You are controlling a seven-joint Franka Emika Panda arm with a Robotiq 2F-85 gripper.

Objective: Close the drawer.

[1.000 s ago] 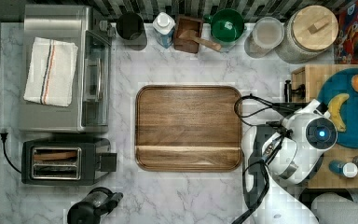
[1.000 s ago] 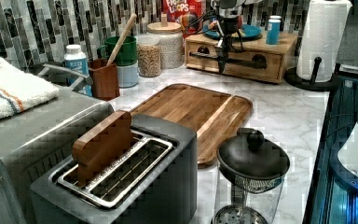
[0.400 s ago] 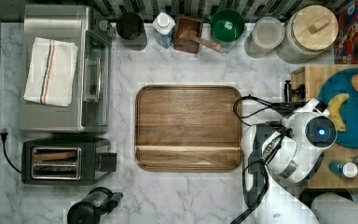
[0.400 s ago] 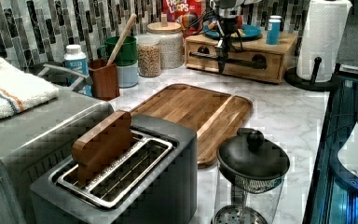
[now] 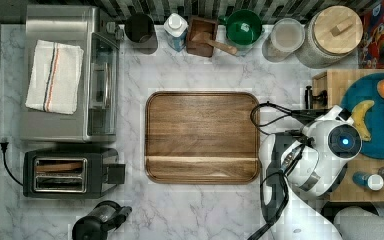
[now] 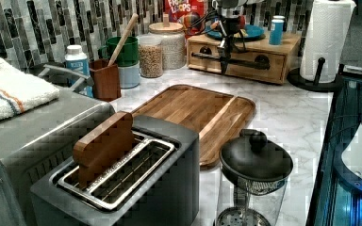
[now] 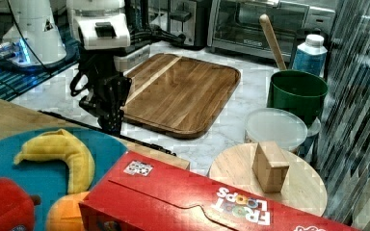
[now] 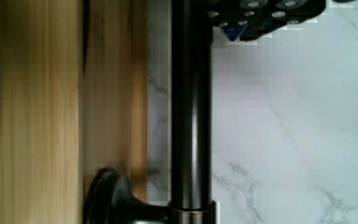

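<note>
Going left to right in the top view: toaster oven and toaster down the left side, the cutting board in the middle, then the white arm at the right edge, leaning over the wooden unit with the blue plate. The drawer is in that unit, upper right of the left view, and it looks pretty much flush already, though the wrist view shows a thin dark seam in the wood that could mean it isn't fully in. The gripper hangs straight down at the black bar handle, roughly at its middle. In the wrist view the handle runs right across the frame with a bit of the tool beside it, but honestly I can't tell if it's clamped on the bar or let go. What could go wrong, in my opinion: if it's gripping and the arm keeps pushing once the drawer bottoms out, the whole unit could shove back and rattle the plate and bottles on top. If it's only resting against the bar, it could slide off and leave the drawer slightly open. Compared to a second ago, nothing visibly differs: arm, handle and drawer all sit in the same spots.
</note>
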